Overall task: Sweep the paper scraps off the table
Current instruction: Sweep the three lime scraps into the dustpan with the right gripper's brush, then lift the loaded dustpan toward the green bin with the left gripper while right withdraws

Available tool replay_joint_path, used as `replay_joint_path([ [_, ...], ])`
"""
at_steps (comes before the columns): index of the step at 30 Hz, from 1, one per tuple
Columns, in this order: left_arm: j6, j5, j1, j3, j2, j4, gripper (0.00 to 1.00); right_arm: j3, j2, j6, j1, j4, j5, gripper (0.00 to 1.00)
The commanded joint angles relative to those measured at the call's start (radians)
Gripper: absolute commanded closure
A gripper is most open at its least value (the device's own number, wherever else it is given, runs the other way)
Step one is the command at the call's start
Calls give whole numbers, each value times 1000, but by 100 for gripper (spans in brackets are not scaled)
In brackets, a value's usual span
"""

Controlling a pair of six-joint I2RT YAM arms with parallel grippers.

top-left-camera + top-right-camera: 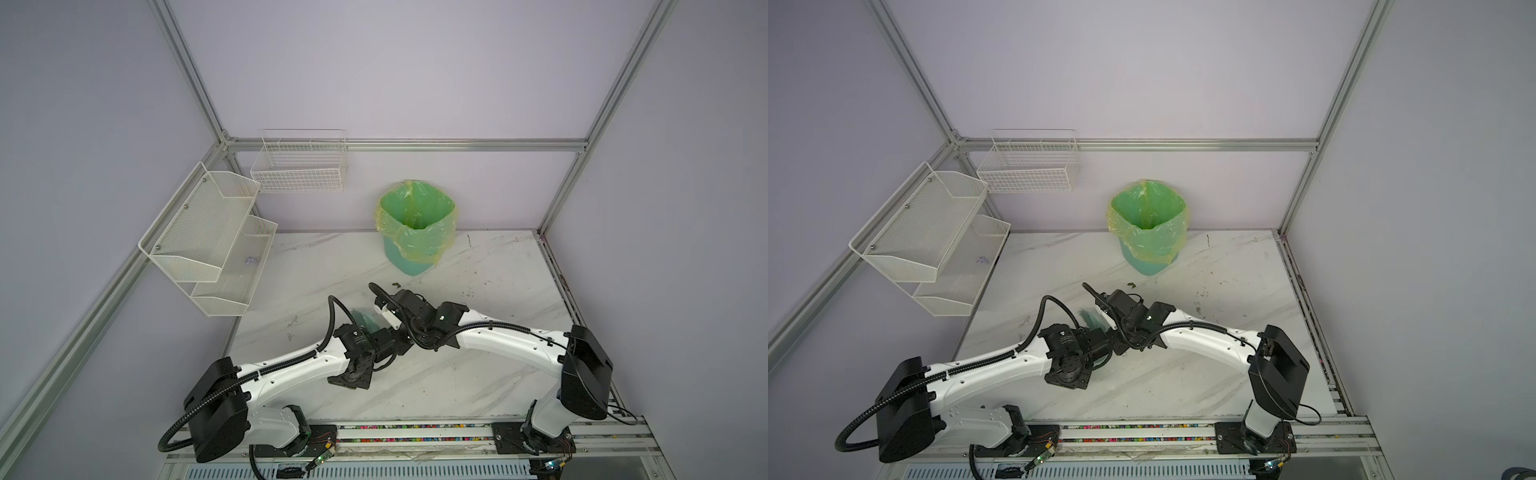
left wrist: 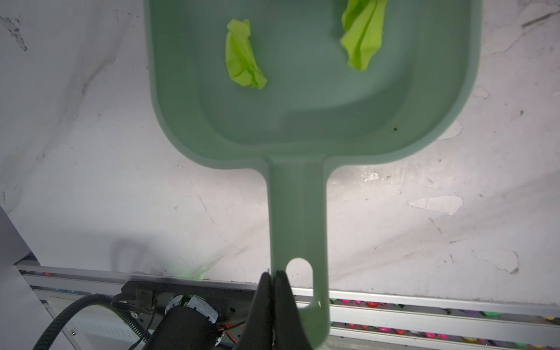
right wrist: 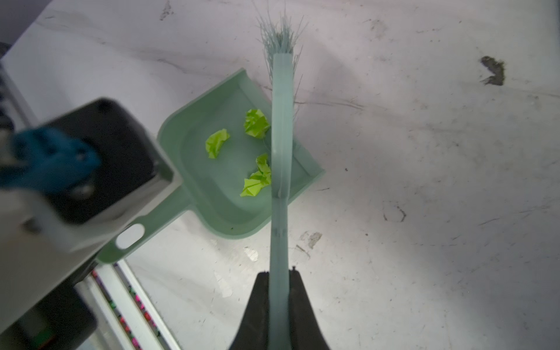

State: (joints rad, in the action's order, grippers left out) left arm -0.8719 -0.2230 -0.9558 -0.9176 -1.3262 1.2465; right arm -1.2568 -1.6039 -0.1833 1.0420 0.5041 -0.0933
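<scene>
The left gripper [image 2: 273,274] is clamped on the dustpan [image 2: 303,121] handle and the right gripper [image 3: 278,272] on the brush [image 3: 281,136]. I think it is best to carry the pan level to the bin [image 1: 415,239] at 12 o'clock, so that no paper scraps [image 3: 257,122] fall.

dustpan [image 2: 303,106] front cut off, paper scraps [image 2: 362,33] partly cropped, partly behind brush [image 3: 281,136]
</scene>
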Motion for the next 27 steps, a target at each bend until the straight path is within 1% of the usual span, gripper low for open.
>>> replay_joint_path([
  [1,-1,-9,6,16,21,5,100,34,115,-97,-4,-61,-87,100],
  [3,1,-10,7,13,20,4,100,42,164,-149,-4,-80,-88,100],
  [6,2,-22,7,4,16,4,100,36,207,-185,-6,-65,-4,100],
  [10,-5,-57,7,-11,26,13,100,44,218,-221,-40,-25,95,100],
  [13,-12,-89,7,-23,45,21,100,75,225,-238,-71,-21,124,100],
  [19,-7,-170,7,-63,64,30,100,157,333,-238,-158,-21,155,100],
  [22,-6,-205,7,-76,59,29,100,195,369,-237,-185,-22,164,100],
  [27,13,-252,8,-88,67,4,100,238,405,-245,-200,-22,187,100],
])
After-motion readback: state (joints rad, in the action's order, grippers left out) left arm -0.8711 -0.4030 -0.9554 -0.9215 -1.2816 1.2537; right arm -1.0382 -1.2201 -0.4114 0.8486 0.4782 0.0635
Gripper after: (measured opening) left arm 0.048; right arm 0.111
